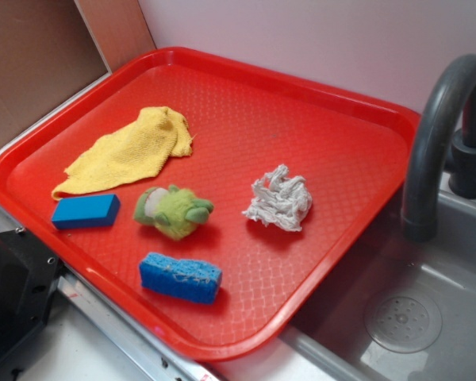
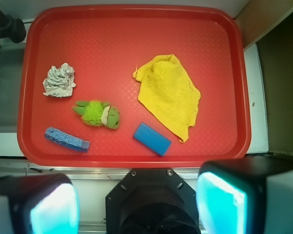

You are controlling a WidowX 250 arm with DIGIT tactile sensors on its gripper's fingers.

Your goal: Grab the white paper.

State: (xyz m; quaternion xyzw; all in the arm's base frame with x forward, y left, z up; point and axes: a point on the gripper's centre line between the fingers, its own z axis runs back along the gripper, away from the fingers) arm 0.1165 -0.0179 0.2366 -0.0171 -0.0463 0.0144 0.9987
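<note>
The white paper (image 1: 279,199) is a small off-white crumpled wad lying on the right part of the red tray (image 1: 357,119). In the wrist view the white paper (image 2: 59,81) lies at the tray's (image 2: 127,29) left side, far from my gripper (image 2: 136,204). My gripper is open and empty, high above the near edge of the tray; its two cyan pads (image 2: 219,204) stand wide apart at the bottom of the wrist view. The gripper does not show in the exterior view.
On the tray lie a yellow cloth (image 1: 131,151), a green plush toy (image 1: 174,210), a blue block (image 1: 86,211) and a blue sponge (image 1: 180,277). A grey faucet (image 1: 436,135) and sink (image 1: 404,317) stand to the right of the tray. A brown wall (image 1: 32,63) is at the left.
</note>
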